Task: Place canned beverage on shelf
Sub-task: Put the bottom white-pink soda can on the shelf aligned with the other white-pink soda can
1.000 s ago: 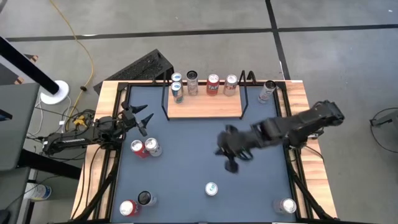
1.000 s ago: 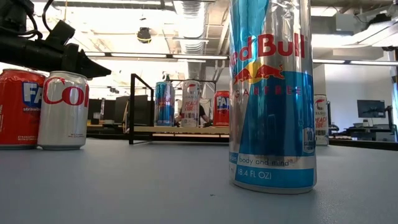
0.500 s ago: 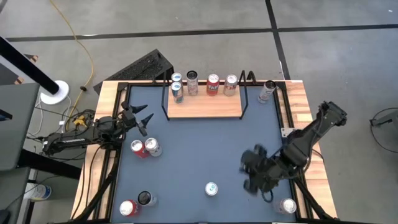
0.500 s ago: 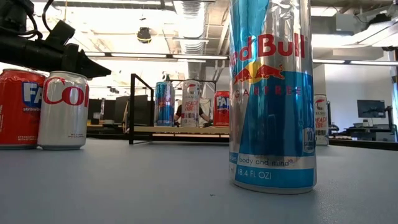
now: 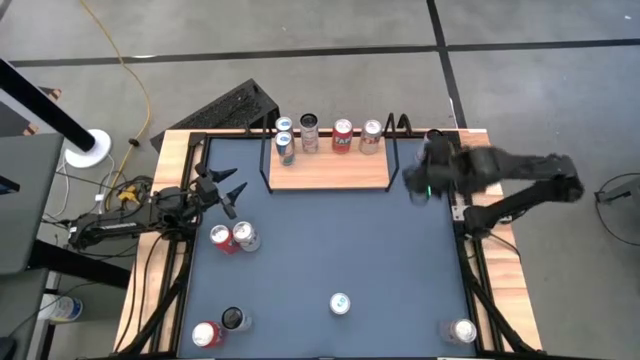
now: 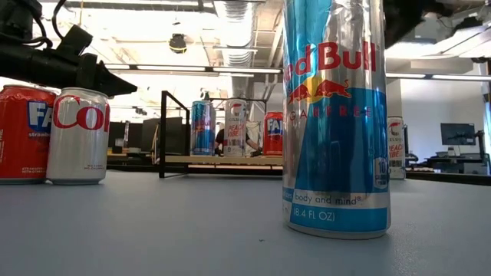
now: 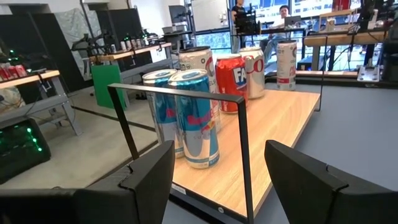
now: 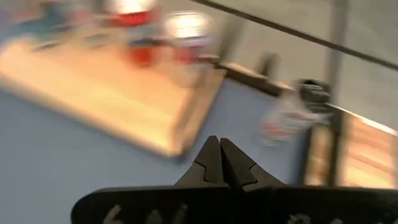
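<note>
Five cans stand on the shelf, left of the clenched, empty right claw; a sixth can lies just behind it. Six more dot the table. Left claw well open, empty.

Five cans on shelf — rear edge

blurred in the right wrist view: shelf and its cans, labels unreadable. cut off by the low view's top edge: tall blue can. right gripper smeared from above.
</note>
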